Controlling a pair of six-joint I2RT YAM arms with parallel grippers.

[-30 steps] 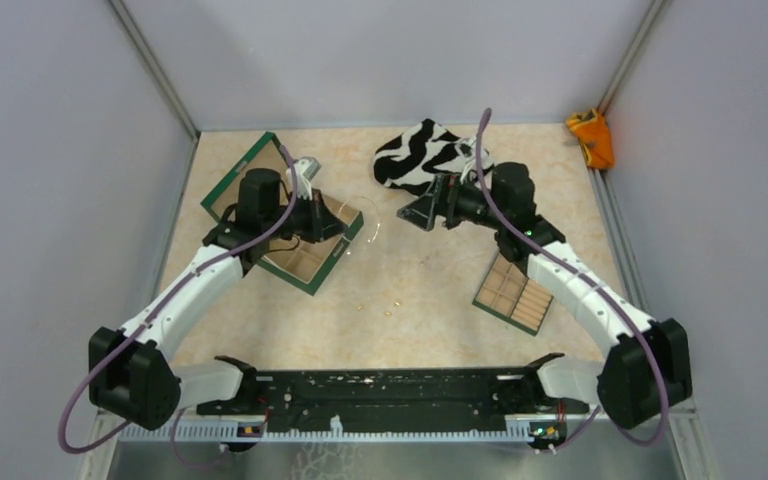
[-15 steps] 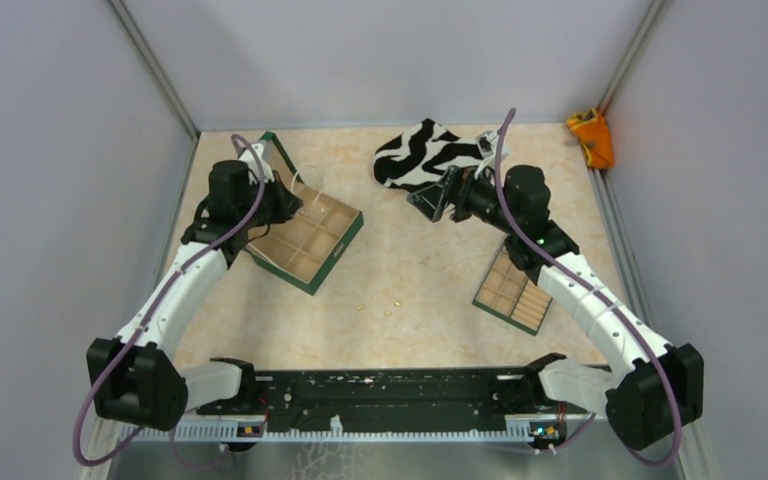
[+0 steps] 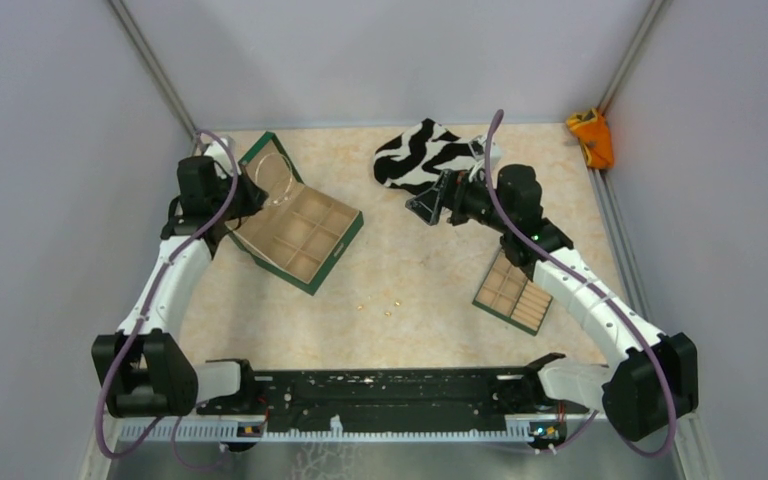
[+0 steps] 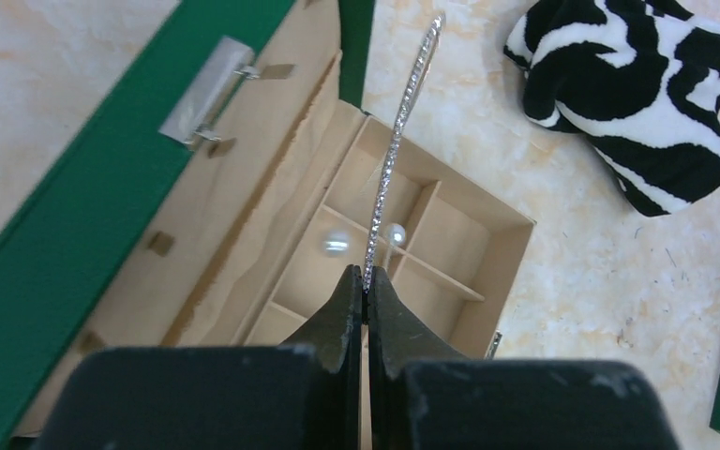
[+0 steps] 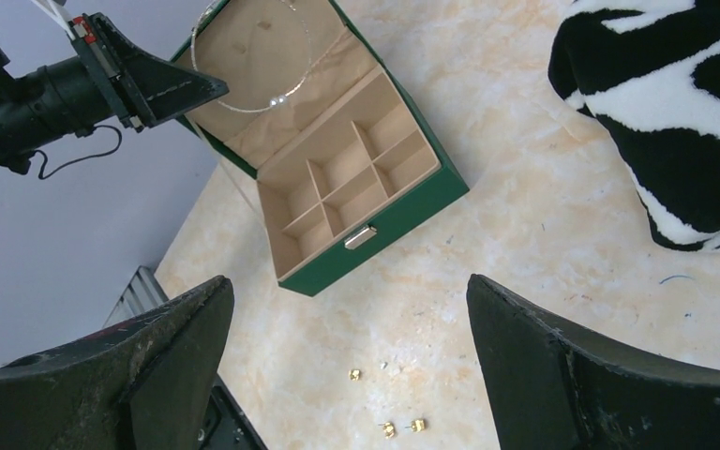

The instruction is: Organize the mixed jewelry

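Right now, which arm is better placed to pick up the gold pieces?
Probably right: the right claw is open, empty, and faces the gold pieces; the left claw is shut on the silver hoop over the green box.

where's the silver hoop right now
Left wrist view: the hoop is pinched in the left claw, over the open green box at far left.

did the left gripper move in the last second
Yes, the left gripper, shut on the hoop, has pulled back leftward from the compartments of the green box to its lid.
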